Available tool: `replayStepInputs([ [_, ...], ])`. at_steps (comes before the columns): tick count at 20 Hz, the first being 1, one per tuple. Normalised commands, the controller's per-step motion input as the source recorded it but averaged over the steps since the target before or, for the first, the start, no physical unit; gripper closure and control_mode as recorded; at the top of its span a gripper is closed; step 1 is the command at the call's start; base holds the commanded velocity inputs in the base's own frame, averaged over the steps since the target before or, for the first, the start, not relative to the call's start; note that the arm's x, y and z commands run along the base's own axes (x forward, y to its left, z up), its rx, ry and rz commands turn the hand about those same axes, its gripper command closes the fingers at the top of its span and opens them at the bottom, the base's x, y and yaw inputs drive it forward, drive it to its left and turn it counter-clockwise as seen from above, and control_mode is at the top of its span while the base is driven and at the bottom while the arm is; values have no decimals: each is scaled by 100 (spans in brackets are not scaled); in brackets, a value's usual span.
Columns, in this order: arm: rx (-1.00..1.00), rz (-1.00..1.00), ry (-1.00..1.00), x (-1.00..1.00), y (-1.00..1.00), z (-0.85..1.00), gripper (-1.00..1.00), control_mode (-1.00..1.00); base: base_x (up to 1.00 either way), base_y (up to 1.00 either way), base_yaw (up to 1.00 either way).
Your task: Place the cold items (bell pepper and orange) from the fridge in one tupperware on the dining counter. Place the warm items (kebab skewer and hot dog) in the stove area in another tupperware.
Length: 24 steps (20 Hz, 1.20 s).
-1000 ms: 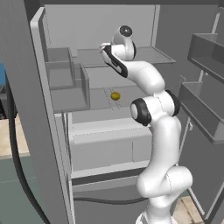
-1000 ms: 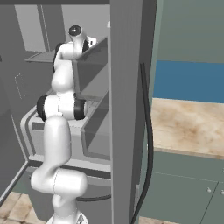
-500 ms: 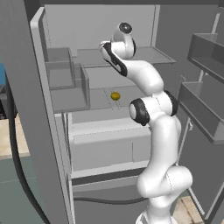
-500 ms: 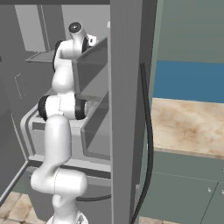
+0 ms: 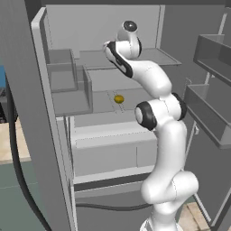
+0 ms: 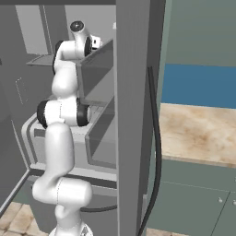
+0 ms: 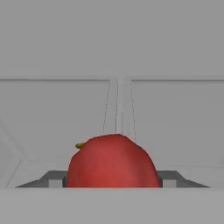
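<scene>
Red bell pepper [image 7: 113,161] fills the space between the finger tips in the hand view, held above the pale upper fridge shelf [image 7: 57,113] with its small yellow-green stem pointing left. The gripper [image 7: 113,179] has a grey pad at each flank of the pepper; the jaws stand narrowed around it, and the pads appear to touch its sides, so this reads as a grip held on the pepper.

Procedure for the step in hand, working left to right:
- Left pad: confirm contact on the pepper's flank, below the stem, not on the stem itself.
- Centre: keep the pepper's widest part between the pads; its skin is smooth and rounded, so it may slip upward if squeezed too high.
- Right pad: confirm matching contact while lifting.
- Keep clear of the shelf, then draw the arm straight back out of the fridge [image 5: 43,113], clear of the door bins [image 5: 212,58] to the right.

In the left base view, the orange [image 5: 118,99] lies on the lower shelf, well apart from the gripper, awaiting collection.

No brands, labels or legible writing are present on any surface.
</scene>
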Motion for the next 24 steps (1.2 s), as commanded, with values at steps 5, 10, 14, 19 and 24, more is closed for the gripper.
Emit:
replayStepInputs([
  [5, 1, -2, -17, -54, 0, -3, 100, -100, 0, 0, 0],
  [10, 0, -1, -11, -23, 0, -36, 100, -100, 0, 0, 0],
  [14, 1, -6, -15, -92, -11, 23, 100, -100, 0, 0, 0],
  [19, 2, -15, -16, -100, -3, 65, 100, -100, 0, 0, 0],
  [24, 0, -26, 0, -96, -9, 2, 100, -100, 0, 0, 0],
])
